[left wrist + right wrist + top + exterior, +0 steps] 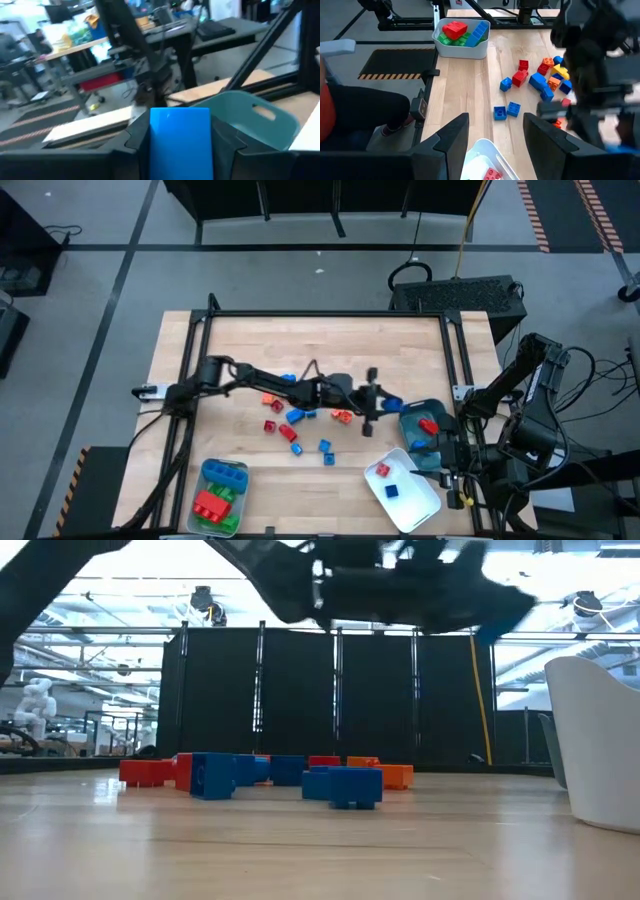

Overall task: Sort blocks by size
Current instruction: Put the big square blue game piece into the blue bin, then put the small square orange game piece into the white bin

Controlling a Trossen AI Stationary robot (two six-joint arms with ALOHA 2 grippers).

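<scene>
Blue plastic studded brick, clamped in the left gripper jaws, should be released only once squarely above the teal plastic tray at three o'clock, while the right gripper, jaws part open, waits over the white tray.

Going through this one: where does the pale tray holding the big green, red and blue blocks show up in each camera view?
High view: tray of big blocks at the bottom left, near the table's front edge.
Low view: not in it.
Left wrist view: not in it.
Right wrist view: upper middle, at the table's edge.
Shared landmark: the loose blocks at the table's centre, also in the right wrist view and the low view.
</scene>
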